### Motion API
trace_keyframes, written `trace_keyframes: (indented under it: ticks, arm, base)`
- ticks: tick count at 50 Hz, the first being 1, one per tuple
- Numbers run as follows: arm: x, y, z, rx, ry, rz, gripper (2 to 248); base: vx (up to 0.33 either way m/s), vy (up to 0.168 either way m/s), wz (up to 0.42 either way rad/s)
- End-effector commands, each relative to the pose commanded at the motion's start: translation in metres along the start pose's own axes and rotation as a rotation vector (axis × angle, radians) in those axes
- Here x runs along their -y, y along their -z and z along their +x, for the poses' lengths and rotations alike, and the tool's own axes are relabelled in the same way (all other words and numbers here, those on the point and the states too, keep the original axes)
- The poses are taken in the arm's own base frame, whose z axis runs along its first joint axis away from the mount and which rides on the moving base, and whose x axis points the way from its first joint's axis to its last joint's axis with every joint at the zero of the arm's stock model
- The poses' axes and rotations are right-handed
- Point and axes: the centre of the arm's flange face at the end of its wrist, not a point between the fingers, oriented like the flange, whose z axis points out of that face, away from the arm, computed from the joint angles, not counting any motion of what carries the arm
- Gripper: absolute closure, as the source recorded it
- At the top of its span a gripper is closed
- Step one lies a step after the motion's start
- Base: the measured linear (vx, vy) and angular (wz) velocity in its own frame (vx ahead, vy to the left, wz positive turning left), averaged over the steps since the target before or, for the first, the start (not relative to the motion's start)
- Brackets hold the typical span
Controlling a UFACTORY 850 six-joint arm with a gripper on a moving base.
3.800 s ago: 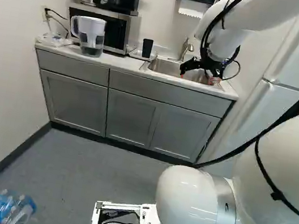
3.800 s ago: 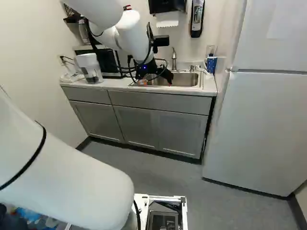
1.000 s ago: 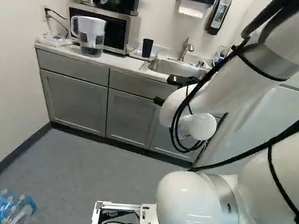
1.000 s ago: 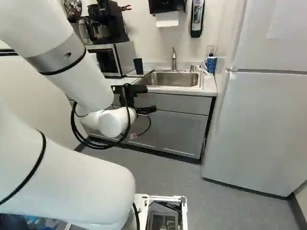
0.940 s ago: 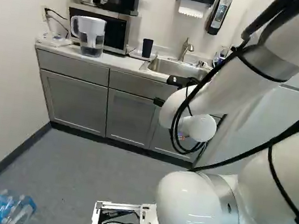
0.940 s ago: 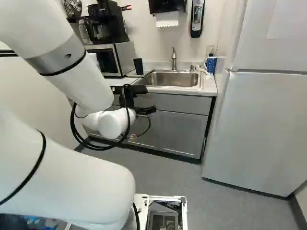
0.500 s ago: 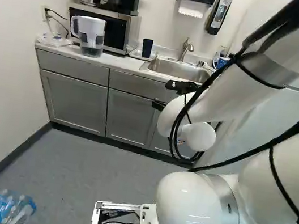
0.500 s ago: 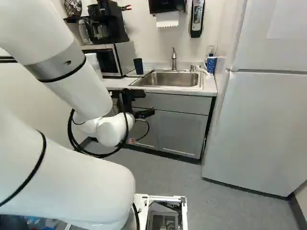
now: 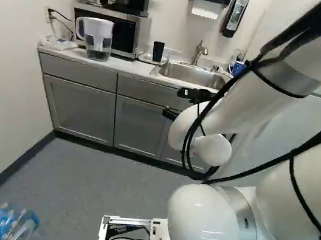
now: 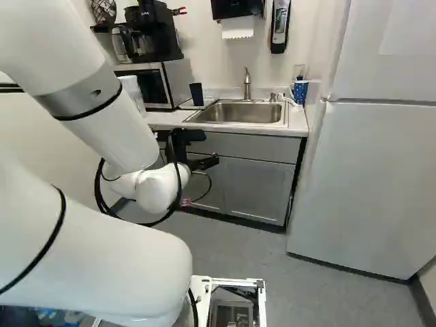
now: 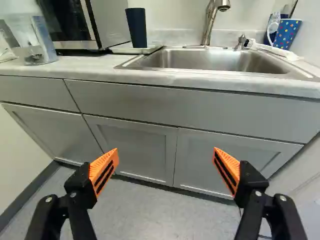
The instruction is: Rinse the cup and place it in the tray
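Note:
My gripper hangs in front of the sink cabinet, below the counter edge in the right base view. In the wrist view the gripper is open, its orange pads wide apart with nothing between them. A dark cup stands on a thin pale tray on the counter, ahead of the gripper and beside the microwave. Next to the tray is the steel sink with its faucet; the left base view also shows the dark cup.
A water pitcher stands before the microwave. Beyond the sink is a blue dotted cup near the soap pump. The fridge stands beside the cabinet. Bottles lie low near the base.
Since the earliest frames my arm has drawn back from over the sink to in front of the cabinet. Over the last second it has shifted only slightly. The base and the dark cup have not moved.

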Motion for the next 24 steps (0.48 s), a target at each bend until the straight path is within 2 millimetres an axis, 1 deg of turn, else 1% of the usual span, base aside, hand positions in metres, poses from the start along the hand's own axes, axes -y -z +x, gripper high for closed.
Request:
trace_keyframes:
  ticks: [24]
  arm:
    - [0.0000, 0.0000, 0.0000, 0.000, 0.000, 0.000, 3]
  base:
    - [0.000, 0.000, 0.000]
